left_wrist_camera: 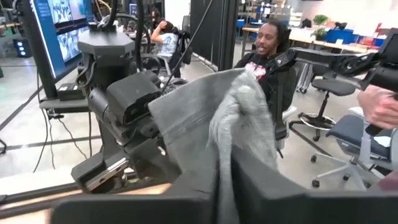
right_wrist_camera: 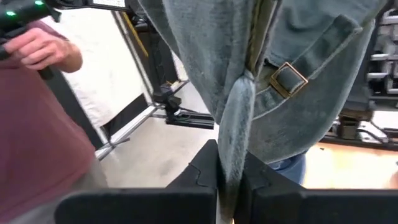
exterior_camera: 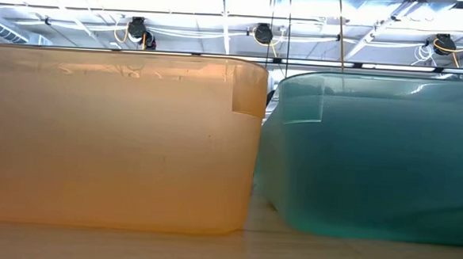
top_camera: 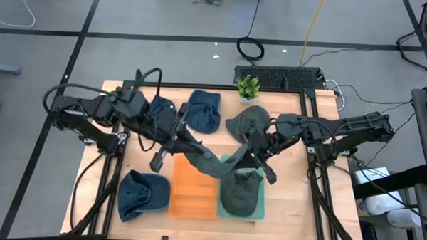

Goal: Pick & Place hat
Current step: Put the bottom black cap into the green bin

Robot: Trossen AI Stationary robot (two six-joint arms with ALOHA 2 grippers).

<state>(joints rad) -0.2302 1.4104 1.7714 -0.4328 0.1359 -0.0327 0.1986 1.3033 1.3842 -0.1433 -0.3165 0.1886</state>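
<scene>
Two bins on the table [top_camera: 281, 208], orange bin [top_camera: 193, 194] beside green bin [top_camera: 256, 210], grey hat [top_camera: 210, 163] stretched above them, pinched shut at one end by left gripper [top_camera: 186, 142], at the other by right gripper [top_camera: 251, 155].

A robotics lab: office chairs [left_wrist_camera: 339, 93], a monitor [left_wrist_camera: 59, 28], floor cables [top_camera: 250, 47], exposed ceiling trusses [exterior_camera: 221, 26].

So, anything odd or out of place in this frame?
Yes: one grey hat is stretched like a band between the left gripper and the right gripper, both shut on it, above the orange bin and green bin. A second grey hat already lies in the green bin.
</scene>
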